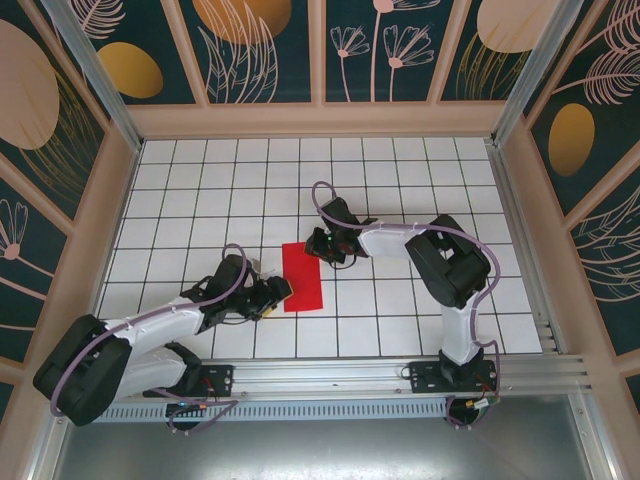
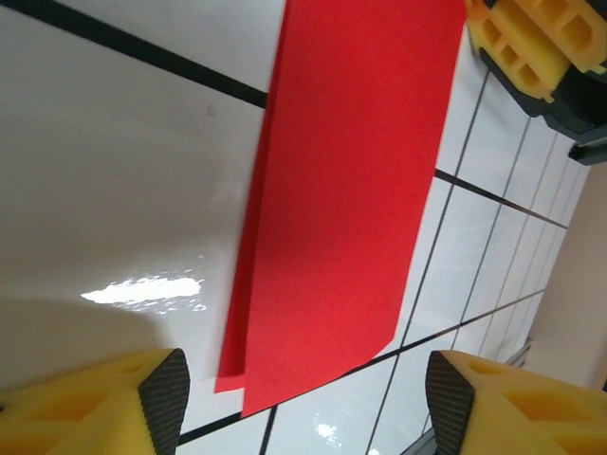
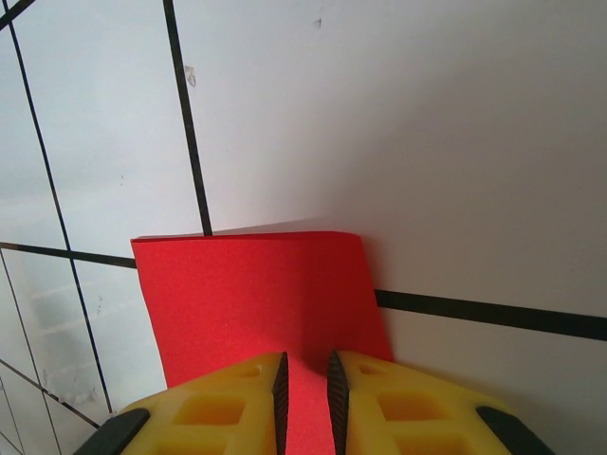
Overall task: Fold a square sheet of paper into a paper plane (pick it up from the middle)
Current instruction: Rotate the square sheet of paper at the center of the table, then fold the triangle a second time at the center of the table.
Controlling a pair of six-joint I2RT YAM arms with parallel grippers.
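Observation:
The square sheet of paper (image 1: 302, 276) is bright red and lies flat on the white grid table, folded in half into an upright rectangle; in the left wrist view (image 2: 351, 190) its two layers sit slightly offset along the left edge. My left gripper (image 1: 275, 297) sits low at the sheet's near left corner, open, its pads wide apart on either side of that corner (image 2: 303, 398). My right gripper (image 1: 322, 245) is at the sheet's far right corner. Its yellow fingers (image 3: 303, 398) stand a narrow gap apart over the paper (image 3: 256, 294), tips down on it.
The table (image 1: 420, 180) is white tile with black grid lines, walled by patterned panels on three sides. An aluminium rail (image 1: 400, 375) runs along the near edge by the arm bases. The right gripper's yellow fingers (image 2: 531, 47) appear at the top right of the left wrist view.

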